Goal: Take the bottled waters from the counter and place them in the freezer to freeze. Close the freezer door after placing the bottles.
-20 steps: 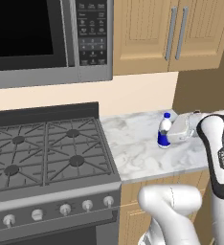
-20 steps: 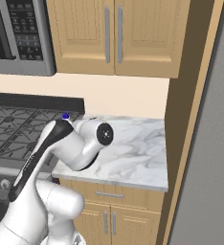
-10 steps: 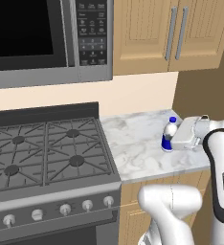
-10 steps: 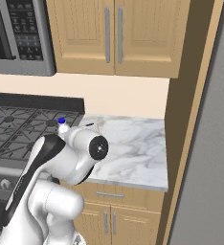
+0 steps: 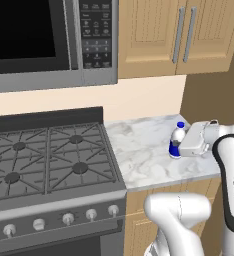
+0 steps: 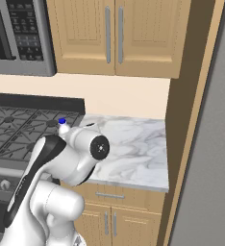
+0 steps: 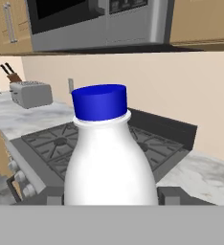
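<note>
The robot's arm reaches level across the marbled counter [image 5: 144, 155], its gripper [image 5: 181, 145] side-on, jaws grasping one blue-capped water bottle [image 5: 177, 140] held upright in the air, lifted off the counter.

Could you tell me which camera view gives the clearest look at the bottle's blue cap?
The hand view: the blue cap sits close and unobstructed atop the bottle. In the left base view the cap is small, beside the claw. In the right base view it just peeks above the arm.
</note>
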Robot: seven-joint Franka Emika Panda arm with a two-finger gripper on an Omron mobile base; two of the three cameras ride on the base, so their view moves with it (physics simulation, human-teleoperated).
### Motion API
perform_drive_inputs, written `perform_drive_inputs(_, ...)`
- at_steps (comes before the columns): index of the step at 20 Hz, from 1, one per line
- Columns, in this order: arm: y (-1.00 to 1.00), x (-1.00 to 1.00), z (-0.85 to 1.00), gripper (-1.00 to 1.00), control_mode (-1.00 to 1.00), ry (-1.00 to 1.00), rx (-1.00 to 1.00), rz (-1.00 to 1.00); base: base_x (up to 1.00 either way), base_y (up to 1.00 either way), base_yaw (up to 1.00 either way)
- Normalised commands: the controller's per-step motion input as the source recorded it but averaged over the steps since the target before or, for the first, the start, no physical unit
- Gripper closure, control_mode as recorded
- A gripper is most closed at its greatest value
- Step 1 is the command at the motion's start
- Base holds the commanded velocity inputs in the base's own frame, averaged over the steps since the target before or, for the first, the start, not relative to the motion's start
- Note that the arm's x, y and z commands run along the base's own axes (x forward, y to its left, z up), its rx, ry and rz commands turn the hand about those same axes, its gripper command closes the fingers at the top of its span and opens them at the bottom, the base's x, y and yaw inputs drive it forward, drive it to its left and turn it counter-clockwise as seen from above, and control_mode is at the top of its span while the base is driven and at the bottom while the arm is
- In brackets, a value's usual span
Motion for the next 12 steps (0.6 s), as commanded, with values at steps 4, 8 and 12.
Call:
perform_drive_inputs(4,0.00,0.00,0.00,1.00,1.00,0.00,0.00,0.00,-0.52,-0.03,-0.05)
perform_drive_inputs(8,0.00,0.00,0.00,1.00,1.00,0.00,0.00,0.00,-0.89,-0.04,-0.13)
perform_drive_inputs(12,0.00,0.00,0.00,1.00,1.00,0.00,0.00,0.00,-0.90,-0.02,-0.27)
